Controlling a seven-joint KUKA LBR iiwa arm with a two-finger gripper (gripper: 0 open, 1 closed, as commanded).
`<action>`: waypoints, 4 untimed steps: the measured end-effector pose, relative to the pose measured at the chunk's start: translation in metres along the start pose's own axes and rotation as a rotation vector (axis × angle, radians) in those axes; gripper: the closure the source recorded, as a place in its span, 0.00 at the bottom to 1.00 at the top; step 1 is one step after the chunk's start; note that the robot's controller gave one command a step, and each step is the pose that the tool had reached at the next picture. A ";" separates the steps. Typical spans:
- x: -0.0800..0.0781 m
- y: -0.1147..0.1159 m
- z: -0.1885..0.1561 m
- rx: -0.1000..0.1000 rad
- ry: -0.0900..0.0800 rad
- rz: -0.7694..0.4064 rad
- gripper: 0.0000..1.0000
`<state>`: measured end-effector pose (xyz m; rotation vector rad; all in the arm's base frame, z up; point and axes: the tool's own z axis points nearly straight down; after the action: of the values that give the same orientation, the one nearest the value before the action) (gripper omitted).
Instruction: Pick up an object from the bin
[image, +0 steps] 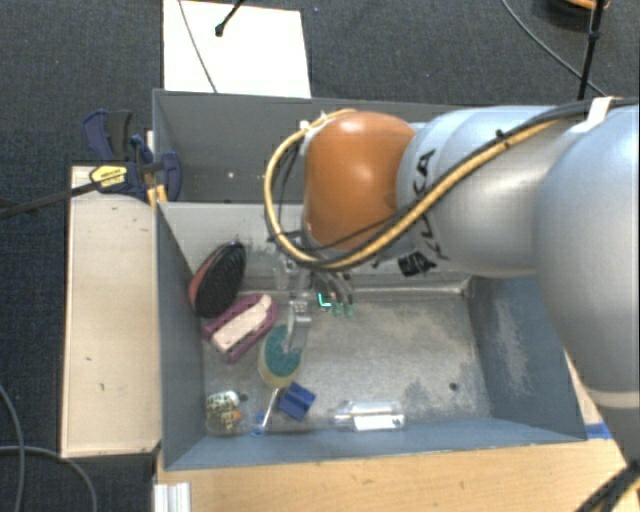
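One teal oval (278, 362), long axis front-to-back

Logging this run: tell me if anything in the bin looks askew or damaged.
Nothing looks spilled or broken. Only the black hairbrush stands out: it leans tilted against the left wall of the bin instead of lying flat on the floor.
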<state>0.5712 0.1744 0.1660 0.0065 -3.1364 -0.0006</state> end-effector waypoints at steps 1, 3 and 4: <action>0.003 0.047 -0.103 -0.003 -0.016 -0.185 0.00; 0.089 -0.002 0.068 0.001 -0.008 -0.248 0.00; 0.087 0.001 0.064 -0.003 -0.015 -0.247 1.00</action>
<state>0.4843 0.1748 0.1024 0.3945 -3.1268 -0.0059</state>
